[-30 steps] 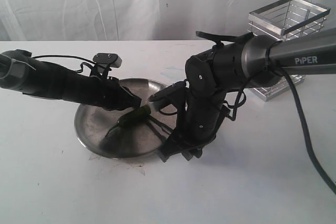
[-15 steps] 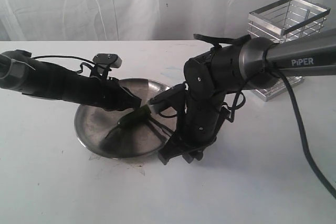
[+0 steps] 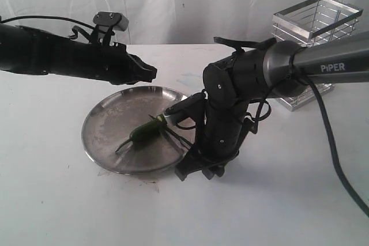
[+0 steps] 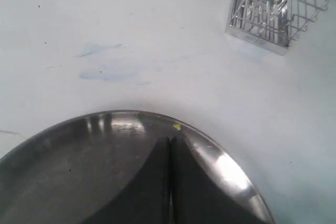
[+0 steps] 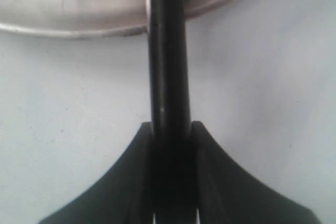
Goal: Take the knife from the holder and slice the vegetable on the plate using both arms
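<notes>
Press the knife (image 5: 168, 51), clamped in right gripper (image 5: 171, 127), straight down through the vegetable (image 3: 144, 132); raise closed, empty left gripper (image 3: 151, 73) away from it

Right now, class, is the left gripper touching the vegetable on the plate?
Apart. The exterior view shows the left gripper hovering above the plate, with a clear gap to the vegetable.

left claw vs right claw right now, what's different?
The left claw is shut on nothing; the right claw is shut on the knife by its handle. The left claw hovers above the plate; the right claw sits low over the table beside the plate's rim. Both are black, with jaws closed.
</notes>
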Controlling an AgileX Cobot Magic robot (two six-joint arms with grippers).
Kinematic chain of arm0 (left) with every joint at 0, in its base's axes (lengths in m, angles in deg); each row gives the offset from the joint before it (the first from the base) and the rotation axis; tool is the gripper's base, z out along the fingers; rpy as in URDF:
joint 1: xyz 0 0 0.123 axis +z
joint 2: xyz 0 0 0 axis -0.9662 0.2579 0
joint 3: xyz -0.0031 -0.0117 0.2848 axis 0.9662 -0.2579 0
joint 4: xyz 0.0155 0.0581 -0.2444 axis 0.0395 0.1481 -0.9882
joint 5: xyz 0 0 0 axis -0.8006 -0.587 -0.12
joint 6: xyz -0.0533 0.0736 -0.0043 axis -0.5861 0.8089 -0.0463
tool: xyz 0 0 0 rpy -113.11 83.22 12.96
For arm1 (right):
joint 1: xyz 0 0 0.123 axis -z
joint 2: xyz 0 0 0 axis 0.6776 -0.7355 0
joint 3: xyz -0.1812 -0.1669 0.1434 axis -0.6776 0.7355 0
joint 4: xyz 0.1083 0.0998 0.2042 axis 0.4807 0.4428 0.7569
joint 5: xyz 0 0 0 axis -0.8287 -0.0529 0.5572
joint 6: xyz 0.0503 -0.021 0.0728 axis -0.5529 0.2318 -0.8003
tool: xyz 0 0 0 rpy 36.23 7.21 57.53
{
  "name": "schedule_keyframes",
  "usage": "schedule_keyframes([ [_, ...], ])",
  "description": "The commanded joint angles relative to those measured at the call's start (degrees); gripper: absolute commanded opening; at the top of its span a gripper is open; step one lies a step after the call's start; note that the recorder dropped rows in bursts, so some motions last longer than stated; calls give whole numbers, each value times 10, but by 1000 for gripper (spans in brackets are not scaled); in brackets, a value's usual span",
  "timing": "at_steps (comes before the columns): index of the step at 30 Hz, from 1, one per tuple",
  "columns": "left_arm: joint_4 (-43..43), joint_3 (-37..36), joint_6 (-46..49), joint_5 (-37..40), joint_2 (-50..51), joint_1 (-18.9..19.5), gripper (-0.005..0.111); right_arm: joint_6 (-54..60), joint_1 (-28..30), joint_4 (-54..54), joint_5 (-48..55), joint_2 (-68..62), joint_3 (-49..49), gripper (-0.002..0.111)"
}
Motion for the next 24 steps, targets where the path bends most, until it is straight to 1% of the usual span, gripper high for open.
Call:
schedule_keyframes([
  [1,6,-34,-19,-32,-51,-1,0,-5,5,-5,-15,21,-2,0],
  [4,6,-66,-19,-101,-95,-1,0,-20,5,-5,-15,43,-2,0],
  [7,5,-94,-19,-124,-138,-1,0,-21,5,-5,-16,55,-2,0],
  [11,7,-123,-19,-94,-179,-1,0,-21,5,-4,-13,58,-2,0],
  [15,29,-155,-19,-60,-203,-1,0,-26,5,8,10,59,-2,0],
  [19,32,-173,-9,-39,-203,-1,0,-36,5,35,38,69,-1,0],
  [24,29,-175,42,-35,-181,-1,0,-66,-14,45,29,83,19,0],
])
